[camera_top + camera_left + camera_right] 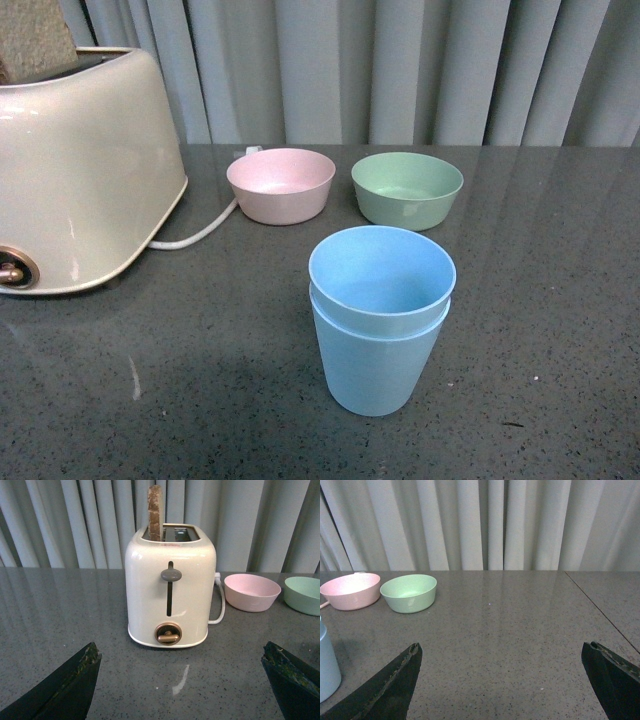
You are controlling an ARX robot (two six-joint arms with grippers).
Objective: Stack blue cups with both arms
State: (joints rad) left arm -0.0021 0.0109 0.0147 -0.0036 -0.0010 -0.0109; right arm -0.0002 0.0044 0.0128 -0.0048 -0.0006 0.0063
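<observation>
The two blue cups (380, 320) stand upright at the middle of the grey table, one nested inside the other. A sliver of the outer cup shows at the edge of the right wrist view (327, 665). Neither arm appears in the front view. My left gripper (182, 652) is open and empty, its jaws wide apart over bare table, facing the toaster. My right gripper (502, 652) is open and empty, jaws wide apart over bare table, with the cups off to one side of it.
A cream toaster (80, 170) with a slice of bread stands at the left, its white cord (195, 235) trailing behind. A pink bowl (281, 184) and a green bowl (407, 188) sit behind the cups. Grey curtains hang at the back.
</observation>
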